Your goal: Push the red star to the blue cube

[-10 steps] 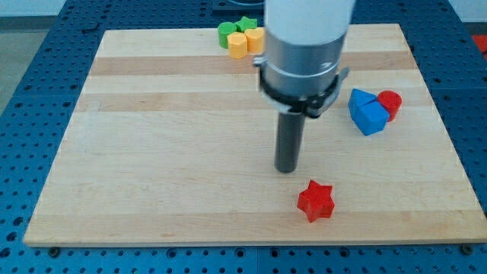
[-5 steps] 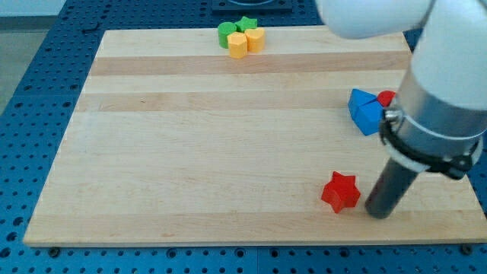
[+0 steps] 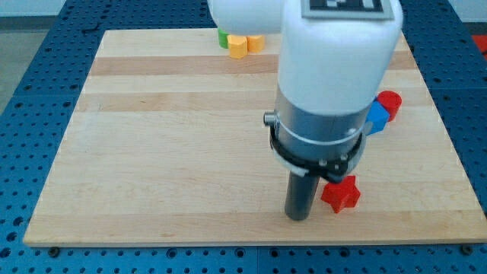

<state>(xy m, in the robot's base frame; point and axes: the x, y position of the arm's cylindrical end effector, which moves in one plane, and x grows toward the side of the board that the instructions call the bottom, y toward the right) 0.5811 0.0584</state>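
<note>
Pincer: none fitted; my tip [image 3: 297, 218] rests at nine o'clock beside the red star [image 3: 340, 193].
Blue cube [image 3: 376, 117] at one o'clock, well apart; push unfinished.

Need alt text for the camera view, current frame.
My tip rests on the wooden board just to the view's left of the red star block. The blue cube, partly hidden by the arm, sits beside a red cylinder further up-right.
</note>
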